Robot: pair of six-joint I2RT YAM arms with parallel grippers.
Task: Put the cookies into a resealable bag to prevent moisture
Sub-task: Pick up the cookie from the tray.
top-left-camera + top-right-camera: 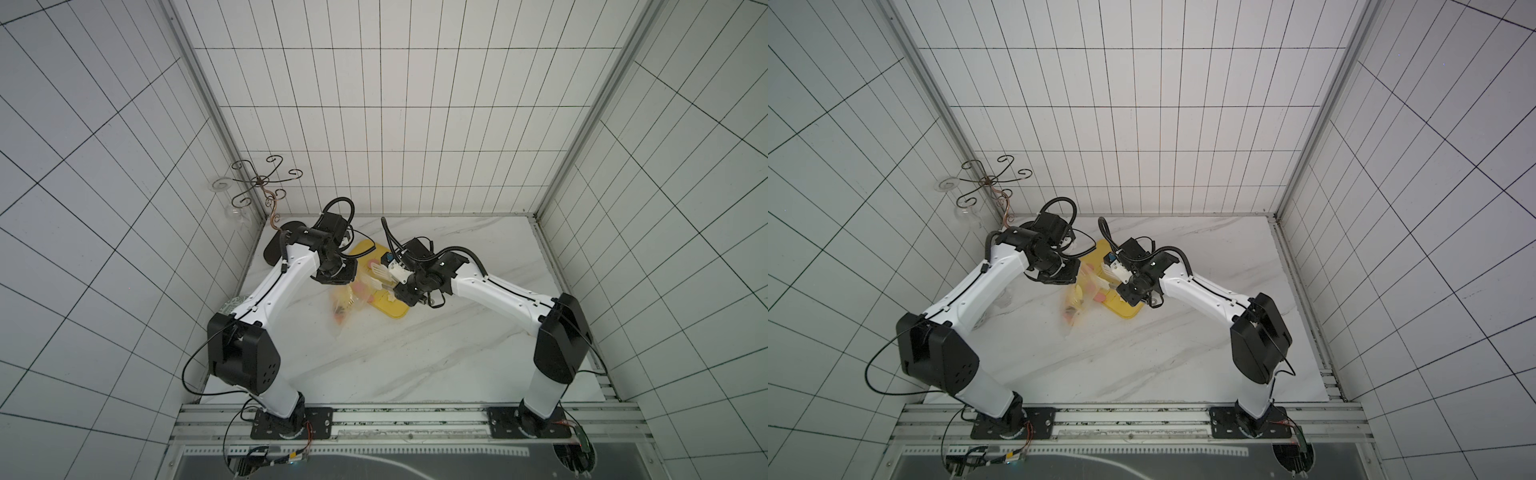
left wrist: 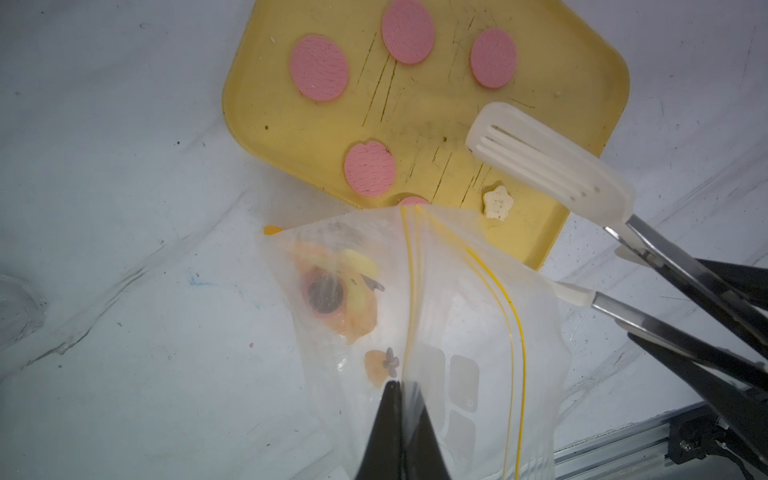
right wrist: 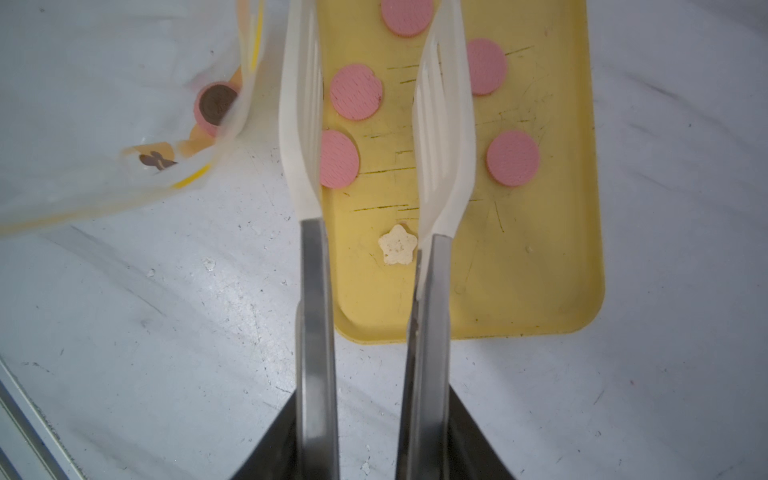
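Cookies [image 3: 356,91]: five pink on yellow tray [image 3: 540,291], plus pale star [image 3: 397,245]; brown one [image 3: 217,103] inside bag [image 2: 457,324]. Left gripper [image 2: 400,395] pinches bag; right gripper [image 3: 374,399] clasps spread tongs [image 3: 318,270].

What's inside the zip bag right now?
A dark brown cookie, pink showing beneath it, seen through the resealable bag. The yellow-orange print and folds hide whether more lie there.
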